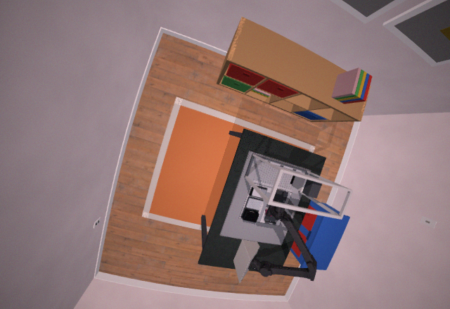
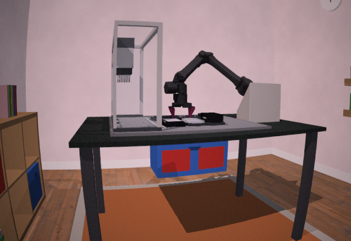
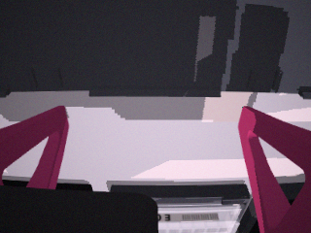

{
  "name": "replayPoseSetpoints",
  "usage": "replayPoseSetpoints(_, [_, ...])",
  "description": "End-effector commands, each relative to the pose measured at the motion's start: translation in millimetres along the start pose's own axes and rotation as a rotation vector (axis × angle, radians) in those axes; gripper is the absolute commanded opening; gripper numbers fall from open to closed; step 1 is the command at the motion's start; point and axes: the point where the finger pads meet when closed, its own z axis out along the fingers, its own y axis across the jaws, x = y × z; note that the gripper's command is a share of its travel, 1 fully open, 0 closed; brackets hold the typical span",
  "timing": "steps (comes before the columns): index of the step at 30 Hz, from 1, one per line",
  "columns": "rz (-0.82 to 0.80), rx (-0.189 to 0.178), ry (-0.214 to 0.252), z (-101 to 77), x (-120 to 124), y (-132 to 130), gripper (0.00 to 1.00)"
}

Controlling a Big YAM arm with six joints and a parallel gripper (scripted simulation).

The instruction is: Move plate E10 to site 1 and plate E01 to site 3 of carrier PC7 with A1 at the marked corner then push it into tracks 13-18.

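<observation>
The black tabletop (image 2: 286,129) is carrying a grey deck. On it, three plates are sitting in a row: a dark plate (image 2: 173,122) on the left, a white plate (image 2: 193,120) in the middle, and a black block (image 2: 211,116) on the right. The gripper (image 2: 181,110) is hanging just above them with its pink fingers spread wide, holding nothing. The wrist view is showing the white plate's labelled edge. A tall frame (image 2: 159,73) is standing just left, leaving little room there.

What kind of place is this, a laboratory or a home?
Probably a living room used as a small lab bench. A wooden floor with an orange rug and a cube shelf suggest a home; the black table carries a framed liquid-handling instrument and well plates.
</observation>
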Motion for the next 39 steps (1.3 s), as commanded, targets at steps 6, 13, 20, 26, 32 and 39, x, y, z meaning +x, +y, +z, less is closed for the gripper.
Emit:
replayPoseSetpoints(6, [0.009,-0.006,-0.003,5.6,-4,7,1.0])
replayPoseSetpoints(13, [0.009,-0.006,-0.003,5.4,-4,7,1.0])
replayPoseSetpoints(20, [0.009,-0.006,-0.003,5.4,-4,7,1.0])
replayPoseSetpoints(26, [0.009,-0.006,-0.003,5.4,-4,7,1.0])
replayPoseSetpoints(32, [0.048,-0.009,-0.002,3.8,-7,7,1.0])
replayPoseSetpoints(39, [0.057,-0.023,0.0,-4.1,-18,11,1.0])
